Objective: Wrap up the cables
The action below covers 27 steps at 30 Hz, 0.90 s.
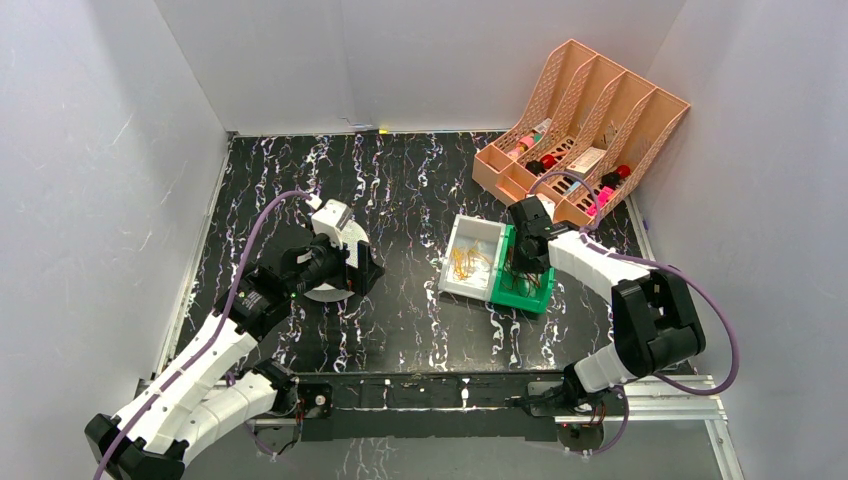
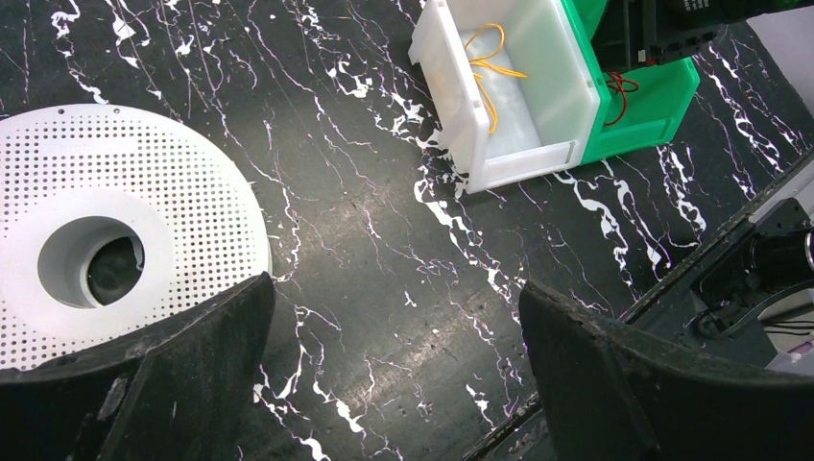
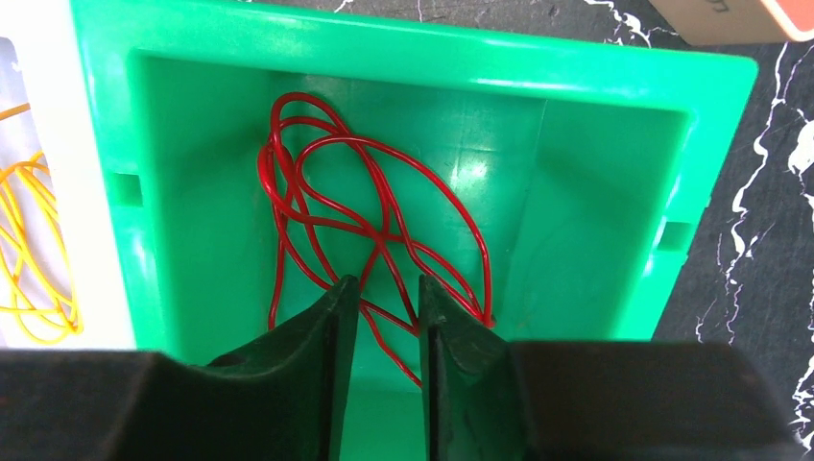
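Finding: the right claw [image 3: 389,288] is down inside the green bin [image 3: 432,58]. Its fingers stand a narrow gap apart, and the gap straddles several strands of the red cables [image 3: 379,235]. The gap looks wider than the strands, so I judge nothing is clamped yet. The cables lie in a loose tangle on the bin floor.

The left claw [image 2: 394,298] is spread wide over the bare counter [image 1: 400,320], holding nothing, beside a white perforated disc [image 2: 173,202].

Step in hand, in my judgement: the first pick of the red cables.

Recommendation:
- Bring the fingers fully together low on the crossing strands, so that more than one loop is caught.
- Lift straight up and slowly, because thin wire slips and may drag on the bin rim.
- Keep clear of the yellow wires [image 2: 490,67] in the adjoining white bin [image 2: 566,96].
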### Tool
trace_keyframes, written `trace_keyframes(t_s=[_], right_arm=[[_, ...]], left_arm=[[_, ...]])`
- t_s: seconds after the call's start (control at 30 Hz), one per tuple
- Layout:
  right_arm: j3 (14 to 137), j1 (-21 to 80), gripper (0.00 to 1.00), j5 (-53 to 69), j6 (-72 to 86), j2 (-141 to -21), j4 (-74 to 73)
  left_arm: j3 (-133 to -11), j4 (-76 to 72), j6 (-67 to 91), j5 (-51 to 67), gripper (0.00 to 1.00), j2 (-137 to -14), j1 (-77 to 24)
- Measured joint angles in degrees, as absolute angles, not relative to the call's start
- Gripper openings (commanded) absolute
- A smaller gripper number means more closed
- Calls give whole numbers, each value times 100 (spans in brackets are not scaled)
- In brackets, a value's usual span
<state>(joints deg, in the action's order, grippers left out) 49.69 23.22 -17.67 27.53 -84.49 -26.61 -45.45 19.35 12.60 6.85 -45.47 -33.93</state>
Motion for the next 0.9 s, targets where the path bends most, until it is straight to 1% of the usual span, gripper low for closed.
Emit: trace_keyframes(t_s=[0.13,0.2,0.27,0.37,0.4,0.67,0.9], right_arm=[[4969,2322,30,-1763,2727,-8449,-2665],[4969,2322,22,-1765,2718,-8449,-2665],[4969,2322,18,-1765,2700,-8449,-2672],[4969,2322,1,-1765,2698,-8449,-2672],[4969,2322,0,-1767,2700,-8449,-2670],[4971,2322,0,-1811,2700,-8313,-2777],[5402,2322,0,-1817,2657,-7269,-3225]], left_arm=[[-4545,1935,1260,685,98,-4547,-3393],[-4545,1935,1260,685,98,-4545,-3393],[-4545,1935,1260,685,98,-4543,-3393],[-4545,1935,1260,687,98,-4541,-3393],[-4545,1935,1260,687,98,-4539,-3393],[-4545,1951,1260,687,98,-4477,-3393],[-4545,1951,1262,725,98,-4473,-3393]])
